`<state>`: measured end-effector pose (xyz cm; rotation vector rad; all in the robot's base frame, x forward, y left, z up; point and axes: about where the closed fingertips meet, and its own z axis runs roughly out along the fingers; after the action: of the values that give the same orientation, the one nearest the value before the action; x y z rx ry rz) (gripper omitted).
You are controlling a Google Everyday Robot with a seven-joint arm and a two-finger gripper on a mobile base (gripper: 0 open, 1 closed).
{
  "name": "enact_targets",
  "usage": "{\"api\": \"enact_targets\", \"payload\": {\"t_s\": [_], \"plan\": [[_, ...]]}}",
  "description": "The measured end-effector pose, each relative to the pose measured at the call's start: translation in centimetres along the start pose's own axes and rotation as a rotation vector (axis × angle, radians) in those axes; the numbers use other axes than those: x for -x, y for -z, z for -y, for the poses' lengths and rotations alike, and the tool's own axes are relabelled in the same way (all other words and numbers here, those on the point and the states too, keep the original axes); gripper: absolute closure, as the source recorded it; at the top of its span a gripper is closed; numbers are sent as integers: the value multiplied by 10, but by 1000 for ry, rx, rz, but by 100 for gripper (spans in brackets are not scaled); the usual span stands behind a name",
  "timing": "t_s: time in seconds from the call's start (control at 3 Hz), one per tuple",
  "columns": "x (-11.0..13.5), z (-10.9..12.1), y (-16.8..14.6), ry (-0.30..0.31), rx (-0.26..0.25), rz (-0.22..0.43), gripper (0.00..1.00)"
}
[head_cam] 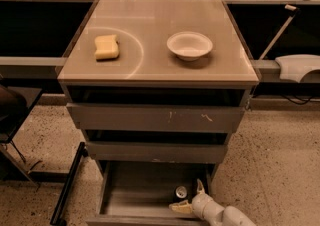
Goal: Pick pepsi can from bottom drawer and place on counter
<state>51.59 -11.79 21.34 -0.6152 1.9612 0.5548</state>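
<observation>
Reaching into the wide grey rectangular bottom drawer [135, 195] with the white 2-finger gripper [187, 195], fingers [200, 186] spread wide beside the small dark blue pepsi can [181, 192] (upright, near its right side). Grasp step: likely needing closing on it, then lifting toward the glossy beige-grey desk [150, 20].

The gripper [188, 197] sits low down, below the front right corner of the counter [150, 20]. It has two pale yellow, pointed fingers [180, 208], spread apart. The arm [220, 214] behind them is round, smooth and creamy white.
</observation>
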Motion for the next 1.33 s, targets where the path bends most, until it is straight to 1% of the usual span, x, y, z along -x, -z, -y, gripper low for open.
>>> {"api": "enact_targets", "payload": {"t_s": [0.33, 0.67, 1.0, 1.33], "plan": [[-3, 8, -1, -6, -15, 0, 0], [3, 4, -14, 66, -9, -82, 0], [11, 11, -38, 183, -37, -205, 0], [13, 10, -47, 204, -43, -218, 0]]}}
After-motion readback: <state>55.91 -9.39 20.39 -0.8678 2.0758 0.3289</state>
